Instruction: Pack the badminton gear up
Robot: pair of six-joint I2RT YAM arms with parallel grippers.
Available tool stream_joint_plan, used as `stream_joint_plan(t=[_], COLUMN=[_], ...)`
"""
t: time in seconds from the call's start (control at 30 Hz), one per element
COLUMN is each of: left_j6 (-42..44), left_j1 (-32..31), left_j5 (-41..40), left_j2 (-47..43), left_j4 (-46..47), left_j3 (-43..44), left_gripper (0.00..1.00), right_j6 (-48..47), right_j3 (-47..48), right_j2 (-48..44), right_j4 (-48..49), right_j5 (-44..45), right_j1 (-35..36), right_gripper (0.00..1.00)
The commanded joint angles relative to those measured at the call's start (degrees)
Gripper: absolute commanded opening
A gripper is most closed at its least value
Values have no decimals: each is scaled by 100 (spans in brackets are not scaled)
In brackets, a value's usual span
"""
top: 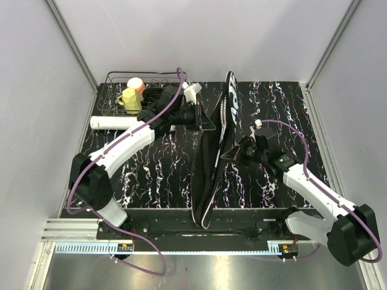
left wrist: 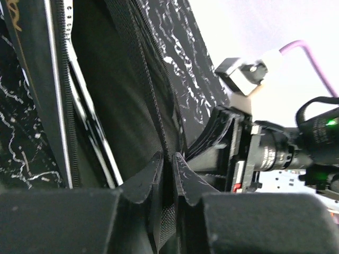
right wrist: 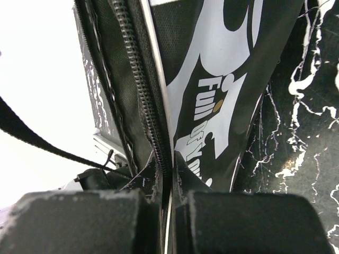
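The black racket-shaped bag point(top: 207, 181) stands on edge down the middle of the table, its white lettering facing right. From the left, my left gripper point(top: 204, 119) is shut on the bag's woven edge point(left wrist: 165, 132), fingertips point(left wrist: 185, 169) pressed on the fabric. My right gripper point(top: 234, 154) is shut on the opposite edge, clamping the zipper point(right wrist: 139, 90) and white piping of the bag point(right wrist: 222, 79). Between the two held sides the bag gapes, and a glossy dark rod point(left wrist: 90, 119) lies inside. A long white tube point(top: 113, 122) lies on the table at the left.
A black wire basket point(top: 115, 77) at the back left holds a yellow cup point(top: 129, 99) and a pink cup point(top: 136, 84). The left arm reaches over the tube and basket. White walls close in the table on three sides.
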Motion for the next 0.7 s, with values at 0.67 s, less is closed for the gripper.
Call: stream_joint_plan(t=[0.67], left_j6=[2093], left_j1=[40], left_j5=[-1557], left_j2=[-775], left_j4=[-2333], left_j3=[-178], left_gripper=[31], right_j6=[-353], right_j3=[-15], right_j2=[-135], right_j4=[462], right_j5=[520], right_j1=[-2], right_gripper=[0])
